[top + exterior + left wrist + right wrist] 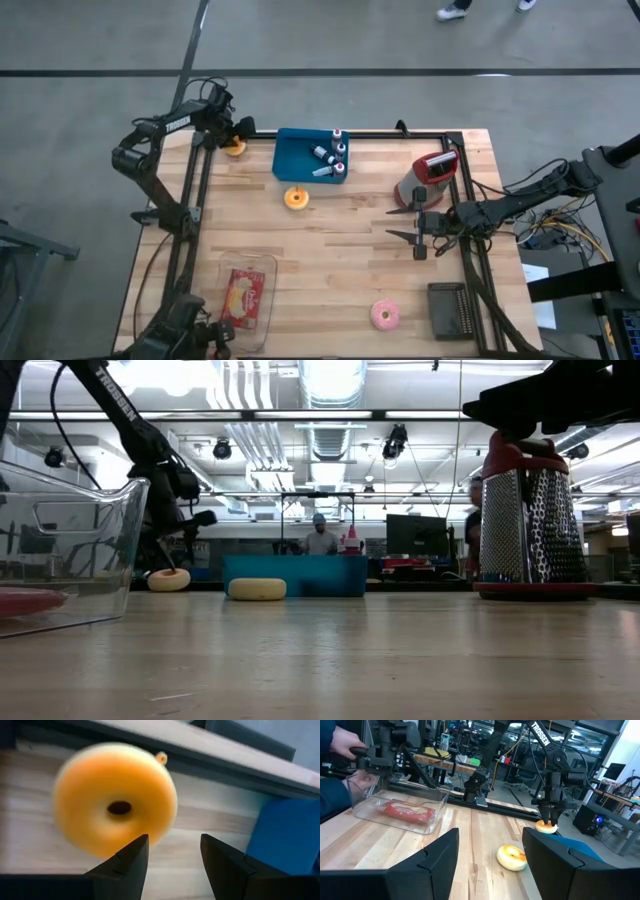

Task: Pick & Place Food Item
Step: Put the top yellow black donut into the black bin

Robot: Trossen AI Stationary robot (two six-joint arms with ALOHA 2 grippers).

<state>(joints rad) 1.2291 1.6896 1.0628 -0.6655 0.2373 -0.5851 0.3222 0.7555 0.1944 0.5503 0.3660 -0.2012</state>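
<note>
Donut (234,149) sits at the table's back edge just left of the blue tray (291,158), left gripper (226,131) hovering released right over it, so next it probably needs to drop and clench.

Dark arms (150,170), white TROSSEN lettering, black cables.

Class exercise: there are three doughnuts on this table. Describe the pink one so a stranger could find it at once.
Start at the wooden table seen from above and go to its near edge on the right arm's side, where a dark ridged block lies. Just left of that block sits the pink doughnut. It is the only pink one; the other two are orange-yellow, up by the blue tray.
</note>
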